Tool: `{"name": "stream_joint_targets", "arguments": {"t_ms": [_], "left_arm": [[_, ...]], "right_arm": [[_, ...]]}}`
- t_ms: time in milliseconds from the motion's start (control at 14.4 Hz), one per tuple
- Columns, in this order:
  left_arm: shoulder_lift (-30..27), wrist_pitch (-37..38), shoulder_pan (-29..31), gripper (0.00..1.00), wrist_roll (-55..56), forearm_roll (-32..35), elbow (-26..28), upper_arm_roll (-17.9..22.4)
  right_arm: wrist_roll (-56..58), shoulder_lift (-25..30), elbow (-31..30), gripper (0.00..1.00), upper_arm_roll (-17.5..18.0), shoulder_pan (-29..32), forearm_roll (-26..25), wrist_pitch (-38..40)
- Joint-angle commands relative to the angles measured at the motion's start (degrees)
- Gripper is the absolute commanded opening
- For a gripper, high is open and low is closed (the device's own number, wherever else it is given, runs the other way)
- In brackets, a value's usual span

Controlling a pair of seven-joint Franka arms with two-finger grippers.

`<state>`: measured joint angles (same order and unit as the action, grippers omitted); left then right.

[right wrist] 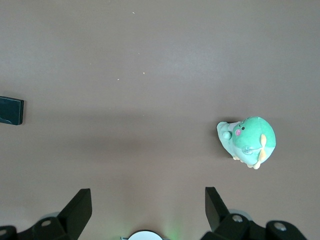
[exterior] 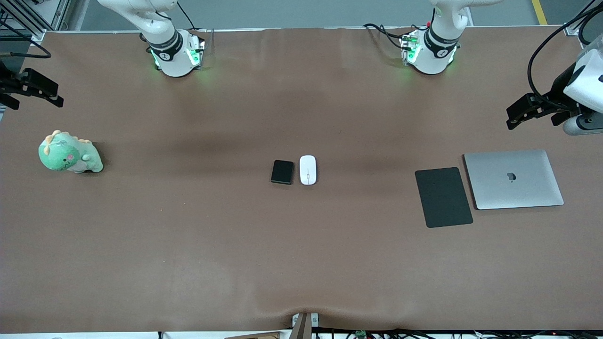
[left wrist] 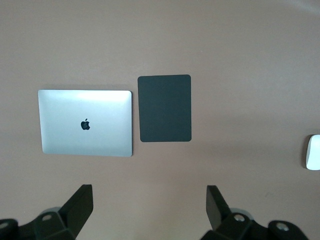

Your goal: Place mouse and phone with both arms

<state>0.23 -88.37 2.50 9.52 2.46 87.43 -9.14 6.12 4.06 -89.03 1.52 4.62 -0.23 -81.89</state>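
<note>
Start of task: mouse (exterior: 307, 170) and phone (exterior: 282, 172) untouched mid-table; left gripper (left wrist: 150, 205) and right gripper (right wrist: 147, 205) empty, jaws wide, at table ends; next, each reaches inward.

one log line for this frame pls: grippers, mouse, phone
left gripper: open, empty, up at left arm's table end | right gripper: open, empty, up at right arm's end | mouse, phone: side by side mid-table, untouched

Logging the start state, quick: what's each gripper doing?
Left gripper: open, empty, up over the laptop's end.
Right gripper: open, empty, up near the plush toy.
</note>
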Motion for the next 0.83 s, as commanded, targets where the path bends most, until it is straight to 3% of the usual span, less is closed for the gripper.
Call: {"name": "stream_joint_targets", "arguments": {"t_ms": [0, 762], "left_arm": [[0.0, 1.2, 0.3, 1.00, -0.2, -0.4, -1.1, -0.2], [1.4, 1.2, -0.4, 1.00, 0.7, -0.5, -2.2, -0.3]], "right_arm": [[0.0, -0.6, 1.0, 1.00, 0.1, 0.0, 1.1, 0.2], [0.2, -1.2, 0.9, 1.00, 0.2, 0.0, 1.7, -1.3]]}}
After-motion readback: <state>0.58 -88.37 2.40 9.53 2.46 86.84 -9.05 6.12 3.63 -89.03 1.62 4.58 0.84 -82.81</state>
